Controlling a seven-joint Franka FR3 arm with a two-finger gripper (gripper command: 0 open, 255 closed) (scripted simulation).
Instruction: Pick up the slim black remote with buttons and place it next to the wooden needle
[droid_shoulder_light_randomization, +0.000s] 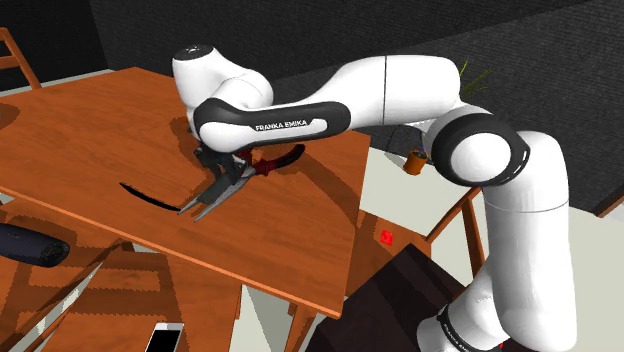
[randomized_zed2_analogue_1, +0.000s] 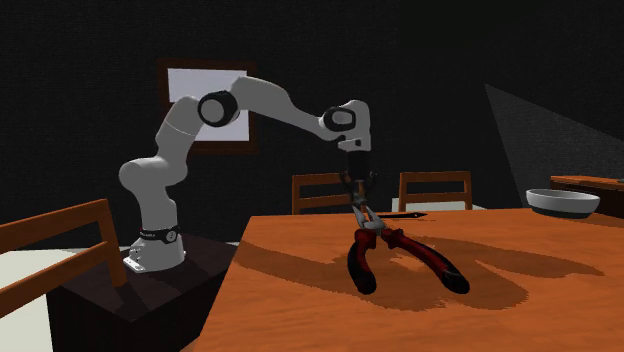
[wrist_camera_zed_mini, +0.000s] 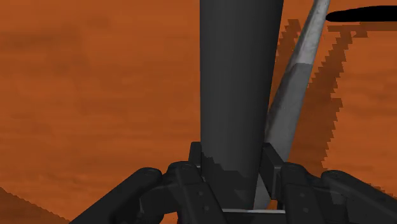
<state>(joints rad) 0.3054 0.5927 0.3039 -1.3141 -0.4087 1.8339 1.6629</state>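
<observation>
My gripper (droid_shoulder_light_randomization: 222, 183) is low over the middle of the wooden table (droid_shoulder_light_randomization: 80, 130), shut on the slim dark remote (wrist_camera_zed_mini: 234, 76). In the wrist view its two fingers clasp the remote's near end and the rest runs out ahead of them. Right beside the remote lie the grey jaws (wrist_camera_zed_mini: 292, 95) of red-and-black-handled pliers (randomized_zed2_analogue_1: 400, 255). The needle (droid_shoulder_light_randomization: 148, 195) is a thin dark curved sliver on the table, towards the shoulder view's left of the gripper; its tip (wrist_camera_zed_mini: 362, 13) lies beyond the remote's far end. I cannot tell whether the remote is off the table.
A white bowl (randomized_zed2_analogue_1: 563, 202) stands on the table's far right in the second exterior view, with two chairs (randomized_zed2_analogue_1: 435, 188) behind the table. Below the table's near edge in the shoulder view are a dark cylinder (droid_shoulder_light_randomization: 30, 245) and a white phone (droid_shoulder_light_randomization: 165, 338); a small red cube (droid_shoulder_light_randomization: 386, 237) is off the table's right side.
</observation>
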